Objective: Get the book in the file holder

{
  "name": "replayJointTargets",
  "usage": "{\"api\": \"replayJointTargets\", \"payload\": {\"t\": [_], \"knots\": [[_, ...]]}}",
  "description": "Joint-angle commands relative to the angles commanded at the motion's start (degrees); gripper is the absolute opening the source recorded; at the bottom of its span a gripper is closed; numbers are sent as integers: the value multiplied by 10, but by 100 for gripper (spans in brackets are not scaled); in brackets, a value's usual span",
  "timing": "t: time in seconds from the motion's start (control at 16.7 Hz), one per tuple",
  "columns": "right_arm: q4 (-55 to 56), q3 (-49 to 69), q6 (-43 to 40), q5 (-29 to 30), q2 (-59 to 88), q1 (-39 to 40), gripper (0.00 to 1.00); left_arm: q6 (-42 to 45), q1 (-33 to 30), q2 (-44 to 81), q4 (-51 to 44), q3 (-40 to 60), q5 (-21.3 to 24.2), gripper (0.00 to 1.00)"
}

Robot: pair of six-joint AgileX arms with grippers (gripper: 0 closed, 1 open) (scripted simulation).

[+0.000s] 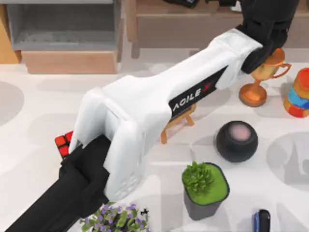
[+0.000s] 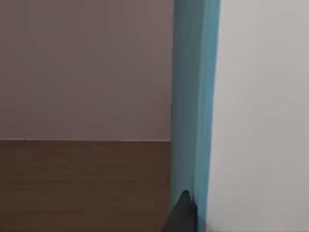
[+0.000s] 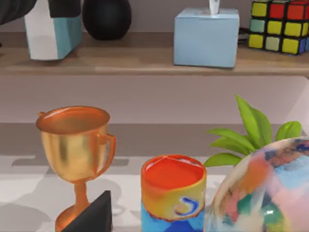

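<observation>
- The left arm [image 1: 145, 106] is stretched diagonally across the table to the brown wooden shelf [image 1: 193, 24] at the top view's upper right.
- The teal-blue book [image 2: 193, 96] is clenched upright in the left gripper [image 3: 63, 7] on that shelf, beside a black rounded object [image 3: 106, 17].
- The grey file holder [image 1: 63, 24] stands at the upper left, well apart.
- Whether the right gripper [image 3: 94, 215] is released cannot be told.

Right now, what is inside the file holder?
Bare grey floor shows inside the file holder; its far end is cut off by the frame. The book stands on the wooden shelf, at my left gripper.
</observation>
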Motion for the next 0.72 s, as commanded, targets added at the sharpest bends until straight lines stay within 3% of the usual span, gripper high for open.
{"api": "replayJointTargets", "payload": {"t": [0.3, 0.72], "knots": [[0, 0, 0, 0, 0, 0, 100, 0, 0, 14, -35, 46, 0, 0], [0, 0, 0, 0, 0, 0, 100, 26, 1, -7, -31, 14, 17, 0]]}}
